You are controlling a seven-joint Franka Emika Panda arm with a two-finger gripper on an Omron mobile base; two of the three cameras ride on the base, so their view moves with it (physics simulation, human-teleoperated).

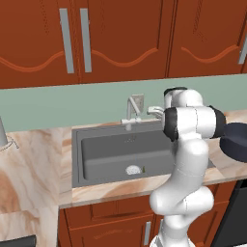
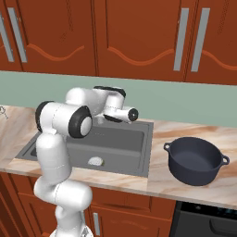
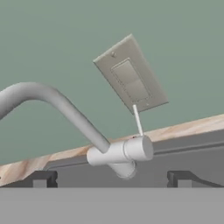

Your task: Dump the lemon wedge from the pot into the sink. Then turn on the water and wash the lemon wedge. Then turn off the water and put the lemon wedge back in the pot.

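Note:
The dark grey sink lies in the marble counter, with its round silver drain near the front. A tiny yellowish-green lemon wedge rests just right of the drain. The dark navy pot stands upright on the counter right of the sink. My gripper is open and holds nothing. It hovers over the back of the sink, facing the faucet from close by, and its fingertips stand wide to either side of the faucet body. The thin lever points up from the faucet. No water is running.
A grey outlet plate is on the green backsplash behind the faucet. Red-brown wall cabinets hang above. The curved spout reaches left in the hand view. My arm blocks the sink's right part in the left base view.

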